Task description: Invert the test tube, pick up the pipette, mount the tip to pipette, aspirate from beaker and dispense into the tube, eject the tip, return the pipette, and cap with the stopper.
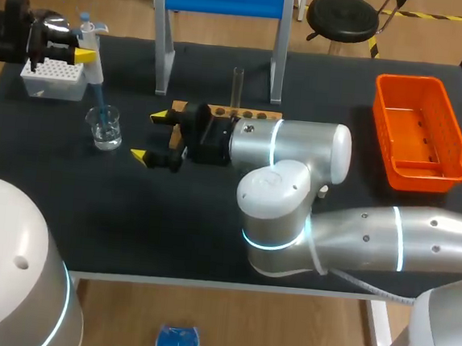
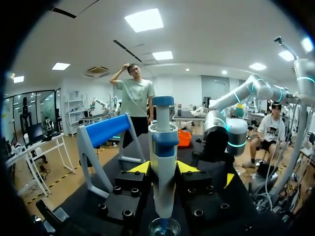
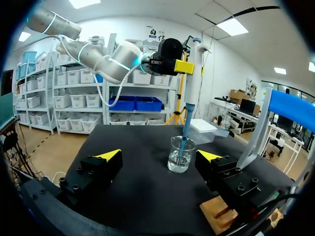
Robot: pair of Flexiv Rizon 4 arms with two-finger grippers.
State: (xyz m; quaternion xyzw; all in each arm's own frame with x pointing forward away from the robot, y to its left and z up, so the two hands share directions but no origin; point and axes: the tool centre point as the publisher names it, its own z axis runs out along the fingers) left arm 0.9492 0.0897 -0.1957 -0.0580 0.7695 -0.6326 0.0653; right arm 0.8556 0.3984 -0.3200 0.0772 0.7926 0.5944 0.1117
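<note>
Black tabletop (image 1: pixel 208 244) carries a clear beaker (image 1: pixel 105 126) — above it my left gripper (image 2: pixel 163 168) clamps the white-and-blue pipette (image 2: pixel 162 142) upright, its blue tip (image 3: pixel 186 123) reaching down inside the beaker. My right gripper (image 3: pixel 160 155) sits near the beaker — fingers spread, holding nothing.

Left arm (image 1: pixel 17 29): upper left of frame. Left gripper (image 1: pixel 86 47) clamps pipette (image 1: pixel 93 65) from both sides. Right arm (image 1: pixel 387 235): enters lower right, wrist at centre. Right gripper (image 1: pixel 149 137) points left, fingers spread wide.
</note>
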